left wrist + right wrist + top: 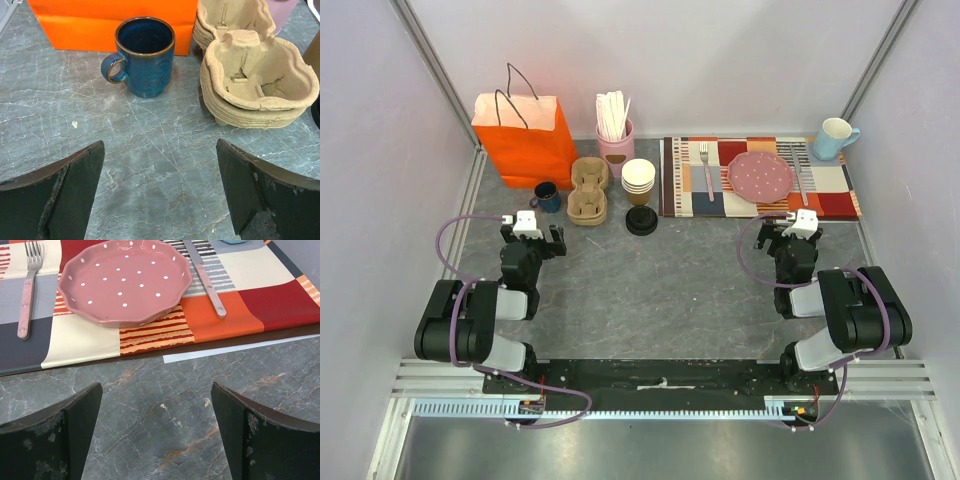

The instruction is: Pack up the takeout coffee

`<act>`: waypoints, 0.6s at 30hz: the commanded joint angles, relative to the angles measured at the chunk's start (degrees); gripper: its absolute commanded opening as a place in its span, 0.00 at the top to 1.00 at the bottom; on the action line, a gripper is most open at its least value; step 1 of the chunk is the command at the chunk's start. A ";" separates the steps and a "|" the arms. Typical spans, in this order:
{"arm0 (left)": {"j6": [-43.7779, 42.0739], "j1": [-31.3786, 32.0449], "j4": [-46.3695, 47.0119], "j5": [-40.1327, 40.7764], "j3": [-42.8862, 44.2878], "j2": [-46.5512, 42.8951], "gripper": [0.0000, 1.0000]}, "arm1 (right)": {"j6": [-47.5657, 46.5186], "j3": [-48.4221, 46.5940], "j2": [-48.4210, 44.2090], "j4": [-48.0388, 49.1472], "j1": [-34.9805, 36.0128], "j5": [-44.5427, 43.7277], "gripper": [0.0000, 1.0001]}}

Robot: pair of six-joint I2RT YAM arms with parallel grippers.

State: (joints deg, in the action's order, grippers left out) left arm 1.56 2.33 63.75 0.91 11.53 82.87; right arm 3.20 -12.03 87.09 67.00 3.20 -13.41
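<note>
A stack of round black lids lies on the grey table at the back centre. It is just in front of a stack of lidless cream-rimmed cups [639, 177]. My left gripper [532, 232] is open and empty, low over the table, to the left of the black lids and nearer to me. In the left wrist view the gripper [160, 150] faces the dark blue mug [145, 56] and the cardboard cup carriers [257, 80]. My right gripper [790, 228] is open and empty in front of the placemat. The right wrist view [156, 390] shows bare table between its fingers.
An orange paper bag [524, 138] stands at the back left, with the blue mug [546, 196] and cup carriers [588, 190] in front of it. A pink holder with wooden sticks [615, 140] is behind the cups. The placemat [830, 180] holds a pink plate [760, 176], fork, knife and light blue mug [834, 138].
</note>
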 commanded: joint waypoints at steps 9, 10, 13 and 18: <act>-1.47 0.05 0.51 -4.32 1.83 -0.34 0.07 | 1.45 -0.62 -1.82 1.48 -0.13 -2.84 0.02; -1.47 0.05 0.76 -4.33 1.83 -0.43 0.10 | 1.89 -1.49 -2.97 -0.28 -0.13 -3.55 0.02; -3.04 -0.04 -7.81 -4.42 5.86 -3.66 0.13 | 1.90 -3.78 -7.10 -8.10 -0.21 -3.73 0.02; -9.45 -0.04 -30.73 -20.61 15.70 -5.87 0.21 | 2.33 -7.47 -12.99 -17.95 -0.13 -2.68 0.02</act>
State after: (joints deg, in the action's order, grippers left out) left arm -0.27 2.33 49.06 -5.17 19.94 79.92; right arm 4.25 -15.31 78.50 56.42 3.16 -15.88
